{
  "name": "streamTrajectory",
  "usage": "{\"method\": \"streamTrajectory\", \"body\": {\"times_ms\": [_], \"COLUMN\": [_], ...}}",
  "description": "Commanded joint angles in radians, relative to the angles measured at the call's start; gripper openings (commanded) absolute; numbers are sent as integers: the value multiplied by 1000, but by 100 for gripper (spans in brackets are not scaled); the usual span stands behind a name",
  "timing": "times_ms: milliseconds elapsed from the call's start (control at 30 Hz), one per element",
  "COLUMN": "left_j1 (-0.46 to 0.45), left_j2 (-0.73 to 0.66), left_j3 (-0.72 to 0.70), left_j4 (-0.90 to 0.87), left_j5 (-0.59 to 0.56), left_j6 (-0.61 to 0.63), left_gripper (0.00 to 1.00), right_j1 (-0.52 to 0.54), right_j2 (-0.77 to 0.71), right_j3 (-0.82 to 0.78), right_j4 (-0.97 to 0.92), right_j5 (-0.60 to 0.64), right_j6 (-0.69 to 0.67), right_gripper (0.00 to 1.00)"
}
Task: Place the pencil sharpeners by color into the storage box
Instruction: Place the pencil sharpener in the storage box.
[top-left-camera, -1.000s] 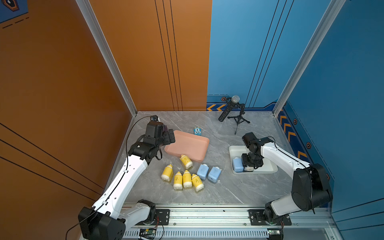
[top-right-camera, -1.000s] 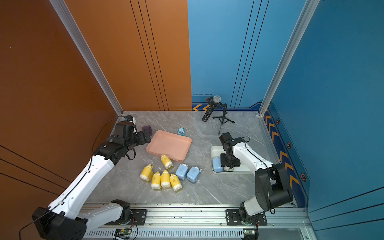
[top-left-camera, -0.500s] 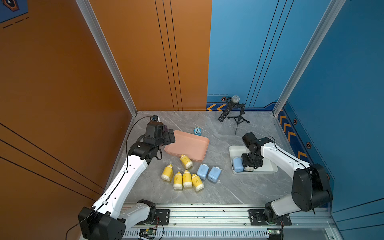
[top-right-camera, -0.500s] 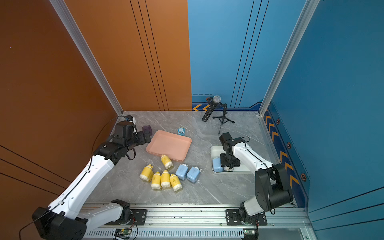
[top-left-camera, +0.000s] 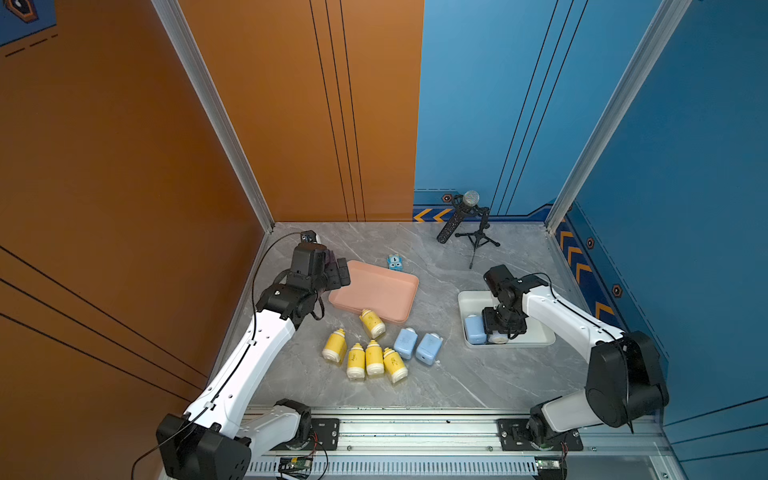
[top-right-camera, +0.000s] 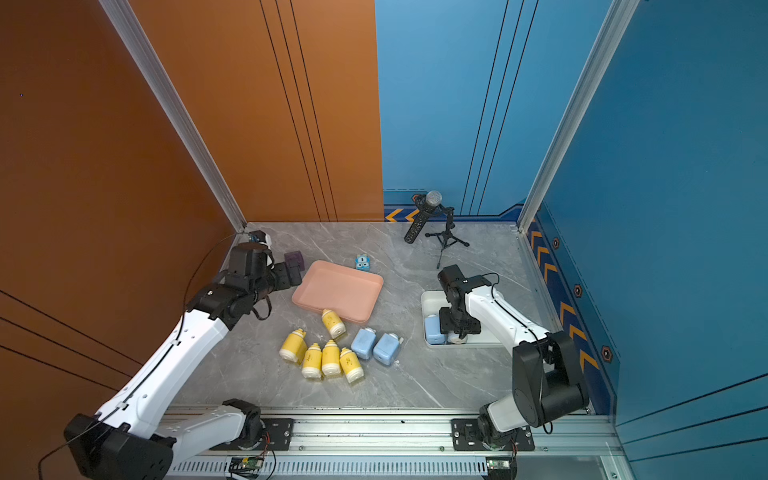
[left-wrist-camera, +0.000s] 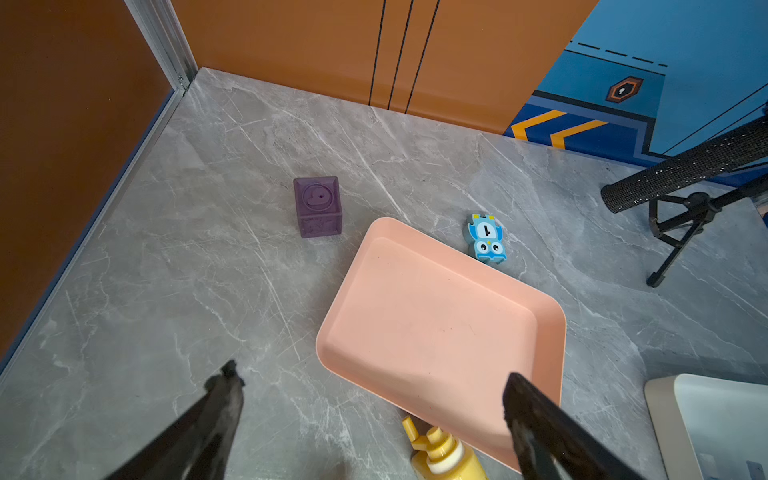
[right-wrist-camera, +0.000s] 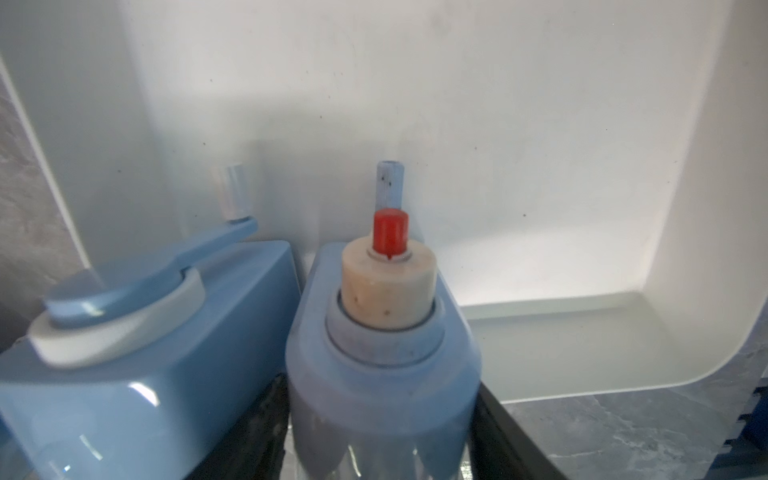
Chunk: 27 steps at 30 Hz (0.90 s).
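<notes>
Several yellow pencil sharpeners (top-left-camera: 374, 357) lie in a cluster at the table's front middle, one (top-left-camera: 372, 323) against the pink tray (top-left-camera: 374, 291). Two light blue ones (top-left-camera: 405, 343) lie beside them. In the white storage box (top-left-camera: 536, 332), one blue sharpener (top-left-camera: 474, 329) lies at its left end. A second (right-wrist-camera: 382, 353) lies next to it, between the fingers of my right gripper (top-left-camera: 496, 332). The jaws stand slightly open, with thin gaps at both sides of it. My left gripper (top-left-camera: 341, 272) hovers wide open and empty over the pink tray's left corner (left-wrist-camera: 332, 345).
A dark purple cube (left-wrist-camera: 318, 206) stands behind the left gripper near the orange wall. A small blue cartoon toy (top-left-camera: 395, 262) lies behind the pink tray. A microphone on a tripod (top-left-camera: 469, 224) stands at the back, beyond the white box.
The right gripper's jaws have parted a little around the blue sharpener in the white box. Both arms otherwise stay where they were.
</notes>
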Motion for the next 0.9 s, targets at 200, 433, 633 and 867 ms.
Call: {"method": "streamTrajectory", "body": {"times_ms": [200, 433, 633, 867], "left_j1": [4, 4, 4, 6], "left_j2": [5, 2, -8, -12], "left_j3": [-10, -11, -12, -15], "left_j4": [-13, -13, -13, -11], "left_j5": [18, 16, 18, -10], "left_j6": [-3, -4, -5, -3], "left_gripper": [98, 98, 98, 98], "right_j1": [16, 61, 239, 509], "right_j2": [-94, -204, -262, -259], "right_j3": [68, 112, 135, 133], "right_j4": [-127, -236, -311, -257], "right_j5": [55, 58, 112, 132], "right_j6": [10, 96, 293, 597], "right_gripper": [66, 66, 67, 70]}}
